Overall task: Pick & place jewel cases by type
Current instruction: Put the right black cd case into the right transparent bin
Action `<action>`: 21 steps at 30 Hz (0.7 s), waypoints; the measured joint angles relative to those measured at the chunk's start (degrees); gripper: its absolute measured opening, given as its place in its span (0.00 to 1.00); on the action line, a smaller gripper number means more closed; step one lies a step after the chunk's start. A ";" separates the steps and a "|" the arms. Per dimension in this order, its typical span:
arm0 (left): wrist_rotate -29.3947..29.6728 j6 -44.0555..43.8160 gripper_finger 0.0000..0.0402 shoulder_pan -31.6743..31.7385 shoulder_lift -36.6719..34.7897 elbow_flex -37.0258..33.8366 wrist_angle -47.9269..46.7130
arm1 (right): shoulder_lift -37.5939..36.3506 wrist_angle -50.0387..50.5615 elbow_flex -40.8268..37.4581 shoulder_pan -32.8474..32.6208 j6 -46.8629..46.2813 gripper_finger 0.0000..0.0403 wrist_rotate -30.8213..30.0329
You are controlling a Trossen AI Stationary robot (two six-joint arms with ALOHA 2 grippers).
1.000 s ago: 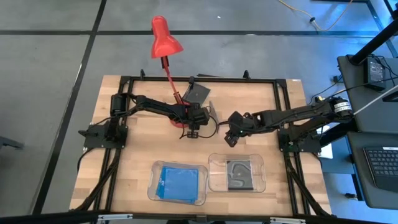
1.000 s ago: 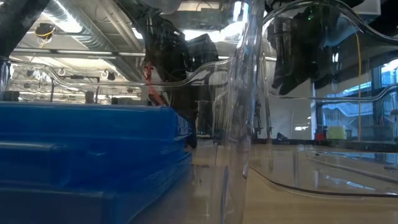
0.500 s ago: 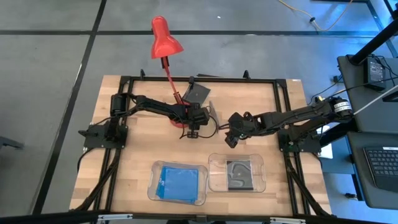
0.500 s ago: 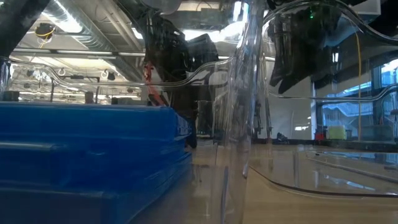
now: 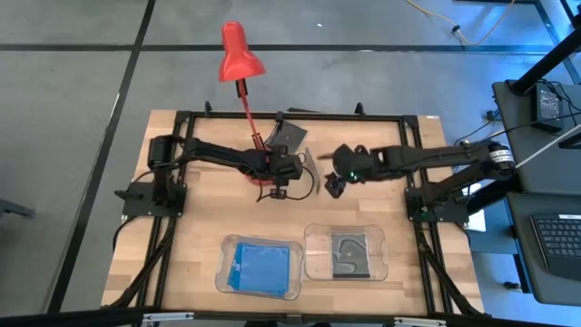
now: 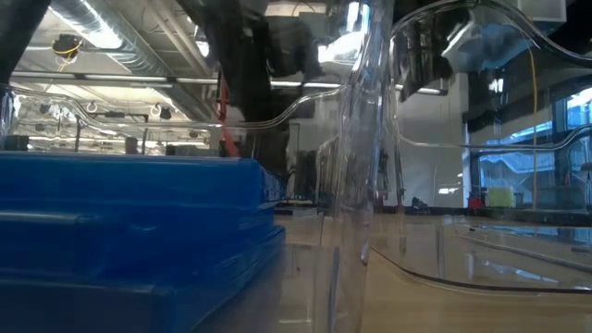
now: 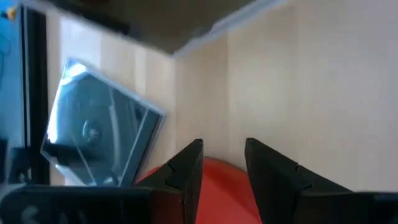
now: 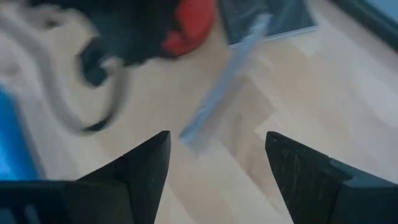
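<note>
Cases sorted so far: blue case (image 5: 260, 265) in one tray (image 5: 222, 272), dark case (image 5: 347, 253) in the next. Another case (image 5: 290, 136) lies beyond both hands. Right hand (image 5: 333, 185) fingers apart, empty. Left hand (image 5: 274, 193) partly apart over lamp base (image 7: 217, 186), holding nothing.

Robotics lab, exposed ceiling ducts (image 6: 120, 42), framed wooden workbench (image 5: 209, 227), computer desk (image 5: 545, 236)

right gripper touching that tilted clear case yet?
Apart. Right wrist view: right gripper open, bare table visible between its fingers and the tilted clear case.
</note>
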State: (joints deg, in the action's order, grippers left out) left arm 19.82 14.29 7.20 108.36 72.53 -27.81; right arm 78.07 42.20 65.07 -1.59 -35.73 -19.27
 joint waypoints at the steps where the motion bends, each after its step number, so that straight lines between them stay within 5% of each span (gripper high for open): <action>1: -0.27 0.02 0.29 -0.10 -0.63 0.00 -0.02 | -0.01 1.21 0.99 1.06 0.00 0.66 0.60; 14: 4.32 -3.38 0.29 0.09 -11.05 -0.03 -4.39 | 0.83 3.40 7.96 12.09 6.64 0.66 12.97; 21: -8.62 -3.77 0.29 2.66 -21.91 -11.62 6.80 | 5.28 9.09 14.16 14.62 11.69 0.66 13.66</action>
State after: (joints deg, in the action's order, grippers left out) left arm 11.20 10.51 9.86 86.45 60.92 -21.02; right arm 83.35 51.29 79.24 13.03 -24.04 -5.61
